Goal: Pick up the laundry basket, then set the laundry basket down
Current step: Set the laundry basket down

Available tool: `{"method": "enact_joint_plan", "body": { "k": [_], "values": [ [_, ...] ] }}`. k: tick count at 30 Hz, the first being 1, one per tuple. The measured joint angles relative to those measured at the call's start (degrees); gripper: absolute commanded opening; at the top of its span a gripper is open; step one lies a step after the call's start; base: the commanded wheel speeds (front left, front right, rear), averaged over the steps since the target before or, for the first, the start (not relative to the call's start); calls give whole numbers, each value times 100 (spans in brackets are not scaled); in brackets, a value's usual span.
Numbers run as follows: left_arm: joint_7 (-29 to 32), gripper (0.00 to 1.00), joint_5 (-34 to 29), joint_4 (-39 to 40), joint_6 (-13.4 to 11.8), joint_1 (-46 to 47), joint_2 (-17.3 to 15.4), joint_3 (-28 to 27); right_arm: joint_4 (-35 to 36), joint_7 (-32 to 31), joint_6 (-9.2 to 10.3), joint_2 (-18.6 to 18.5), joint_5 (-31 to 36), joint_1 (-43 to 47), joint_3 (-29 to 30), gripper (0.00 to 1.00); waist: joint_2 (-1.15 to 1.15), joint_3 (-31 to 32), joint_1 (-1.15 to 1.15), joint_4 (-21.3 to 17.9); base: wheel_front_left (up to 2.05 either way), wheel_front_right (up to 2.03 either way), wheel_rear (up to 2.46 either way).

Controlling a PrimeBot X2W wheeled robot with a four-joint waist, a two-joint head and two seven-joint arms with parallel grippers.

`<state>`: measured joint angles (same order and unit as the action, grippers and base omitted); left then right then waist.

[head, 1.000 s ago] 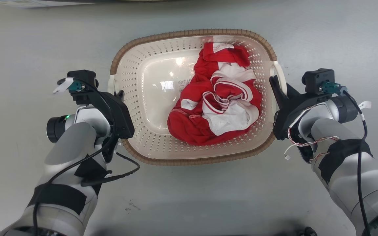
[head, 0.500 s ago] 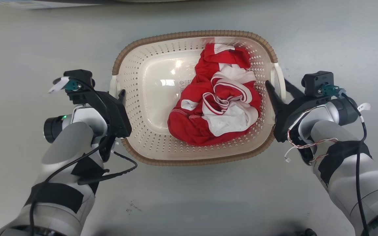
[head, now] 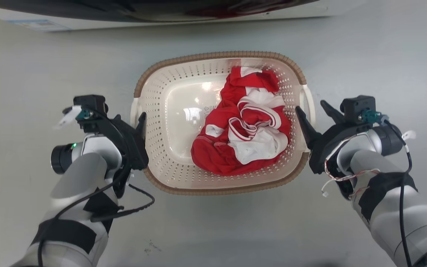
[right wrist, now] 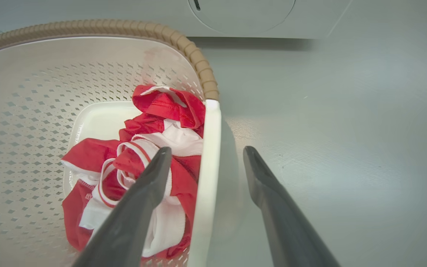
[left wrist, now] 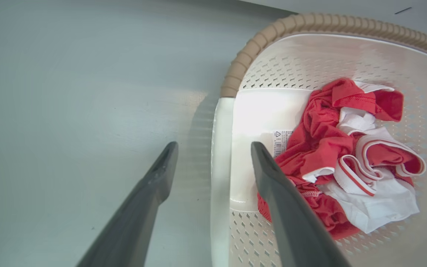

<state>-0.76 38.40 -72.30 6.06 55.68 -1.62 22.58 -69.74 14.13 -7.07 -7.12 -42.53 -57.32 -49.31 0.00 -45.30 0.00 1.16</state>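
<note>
The laundry basket (head: pixel 217 55) rests on the grey floor between my arms, holding a crumpled red and white garment (head: pixel 247 129). My left gripper (head: pixel 131 118) is open, its fingers straddling the basket's white left handle (left wrist: pixel 221 155) without squeezing it. One left finger is over the floor and the other is inside the basket (left wrist: pixel 310 22). My right gripper (head: pixel 310 106) is open too, with the white right handle (right wrist: pixel 208 167) standing in the gap between its fingers. In the right wrist view, my right gripper (right wrist: pixel 207 149) has one finger over the garment (right wrist: pixel 161 107) and one outside the basket (right wrist: pixel 87 26).
A white washing machine (head: pixel 161 15) runs along the top of the head view, its round door (right wrist: pixel 243 15) just beyond the basket. Bare grey floor (head: pixel 213 230) lies on both sides and in front of the basket.
The right fingers spread off the right handle first, then the left fingers opened around the left handle. The camera has tilted, bringing the washing machine into the picture.
</note>
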Motion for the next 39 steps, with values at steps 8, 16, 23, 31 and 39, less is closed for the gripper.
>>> {"method": "enact_joint_plan", "body": {
  "k": [8, 16, 23, 31, 39],
  "values": [
    [-470, 100, -37, -45, 0, -409, -25, 36, 62, 14, -1, -16, -38, 346, 55, 100, 0, 526, 0, -52, 0, 0, 0],
    [-956, 100, -41, -66, -58, -750, -25, 21, 264, 14, -1, -116, -147, 706, 310, 100, 0, 1247, -1, -106, 0, 0, 0],
    [-1177, 100, -42, -71, -56, -1044, -25, 20, 390, 14, -2, -155, -201, 1054, 497, 100, 0, 1841, -1, -128, 0, 0, 0],
    [-1305, 100, -54, -22, -49, -1442, -127, 18, 647, 14, -1, -201, -275, 1453, 773, 100, 0, 2530, -2, -154, 0, 0, 0],
    [-1352, 100, -264, 274, -112, -1739, -176, 67, 1012, 14, 101, -392, -216, 1833, 987, 100, 0, 3185, -2, -164, 0, 0, 0]
  ]
}}
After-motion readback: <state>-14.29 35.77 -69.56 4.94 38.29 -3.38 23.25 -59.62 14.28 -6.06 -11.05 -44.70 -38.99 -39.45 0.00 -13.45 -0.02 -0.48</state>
